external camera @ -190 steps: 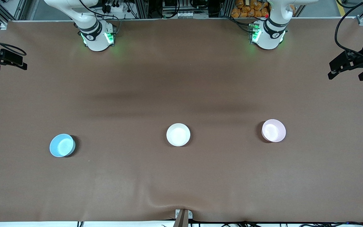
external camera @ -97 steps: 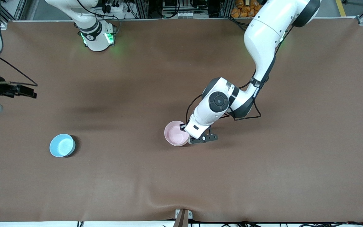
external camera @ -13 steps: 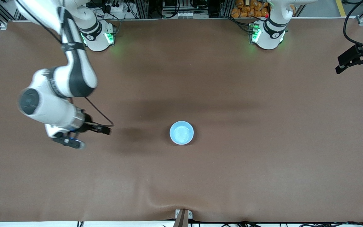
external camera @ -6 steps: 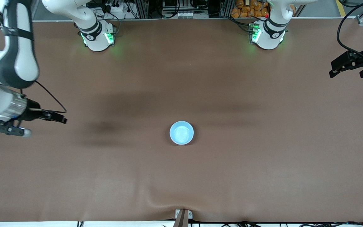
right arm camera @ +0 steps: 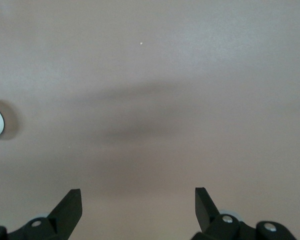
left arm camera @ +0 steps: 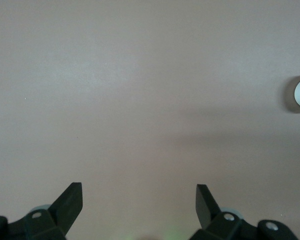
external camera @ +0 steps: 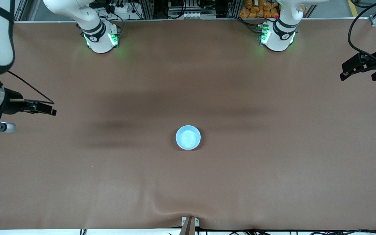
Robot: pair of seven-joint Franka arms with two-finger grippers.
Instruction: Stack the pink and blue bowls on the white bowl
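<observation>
At mid-table the blue bowl (external camera: 188, 137) is sitting topmost, nested on the stack. Over the table's two ends, the left gripper (external camera: 361, 70) and right gripper (external camera: 28, 116) are hanging, fingers spread apart, holding nothing.

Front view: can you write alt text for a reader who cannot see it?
A light blue bowl sits mid-table on the brown table cover, the only bowl whose inside shows. The right gripper is over the right arm's end of the table and the left gripper over the left arm's end, both open and empty.
</observation>
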